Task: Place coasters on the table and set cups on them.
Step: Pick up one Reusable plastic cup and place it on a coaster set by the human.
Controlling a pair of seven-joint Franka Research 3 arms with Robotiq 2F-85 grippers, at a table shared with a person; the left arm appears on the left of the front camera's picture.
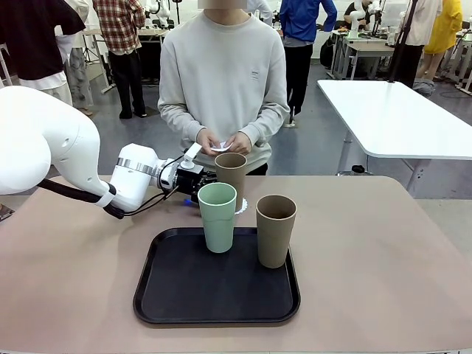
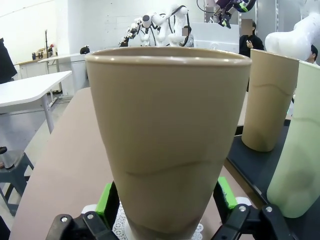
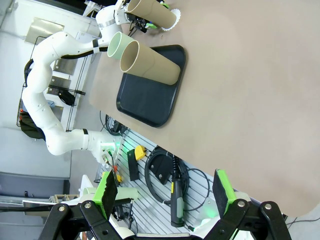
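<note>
A brown cup [image 1: 231, 173] stands upright on a lacy white coaster [image 1: 241, 206] on the beige table [image 1: 383, 251], just beyond the black tray [image 1: 214, 295]. My left gripper [image 1: 210, 184] reaches it from the left. In the left wrist view this cup [image 2: 170, 140] rises between my left gripper's [image 2: 167, 200] green pads [image 2: 107, 200], which stand open close beside its base on the coaster [image 2: 120, 227]. A mint cup [image 1: 217, 217] and a second brown cup [image 1: 275, 230] stand on the tray. The person's hands hold another coaster [image 1: 220, 146]. My right gripper [image 3: 165, 195] hangs open and empty off the table's edge.
The person stands at the far side, hands just behind the placed cup. A white table [image 1: 398, 110] stands at the back right. Bare tabletop lies left and right of the tray. Cables and a rack [image 3: 170, 190] show below my right gripper.
</note>
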